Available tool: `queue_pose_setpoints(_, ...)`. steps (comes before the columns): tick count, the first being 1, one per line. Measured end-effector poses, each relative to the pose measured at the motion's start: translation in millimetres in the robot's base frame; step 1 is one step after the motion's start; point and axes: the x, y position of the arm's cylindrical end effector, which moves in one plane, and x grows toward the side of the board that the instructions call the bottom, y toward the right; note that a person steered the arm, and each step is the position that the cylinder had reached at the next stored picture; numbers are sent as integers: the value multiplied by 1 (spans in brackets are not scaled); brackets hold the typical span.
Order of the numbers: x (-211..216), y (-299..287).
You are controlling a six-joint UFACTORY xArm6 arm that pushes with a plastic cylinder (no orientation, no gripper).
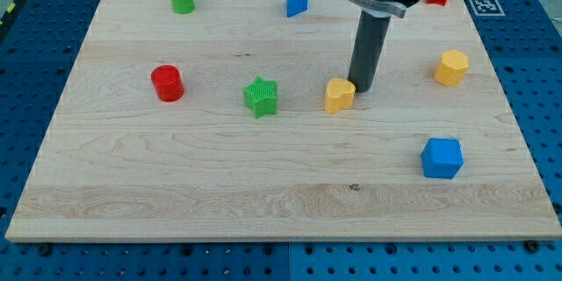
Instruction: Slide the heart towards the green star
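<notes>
Worktop (132, 184): yellow heart (339, 95) at centre, green star (261, 97) near, to the view's left. Tool: plain rod, no jaws; tip (361, 87) touching heart's right side. Step: push in hand. Next, judged: straight leftward slide.

A pale wooden counter (263, 184) with visible grain fills most of the view, lit evenly with soft shadows. It rests on a blue perforated base (544, 123) dotted with regular rows of holes, showing along every edge. At the view's top right sits a black-and-white square marker (486, 4). A yellow-and-black striped strip (13, 7) crosses the top left corner.
</notes>
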Motion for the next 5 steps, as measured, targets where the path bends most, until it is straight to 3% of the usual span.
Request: queue_pose_setpoints(5,41,-16)
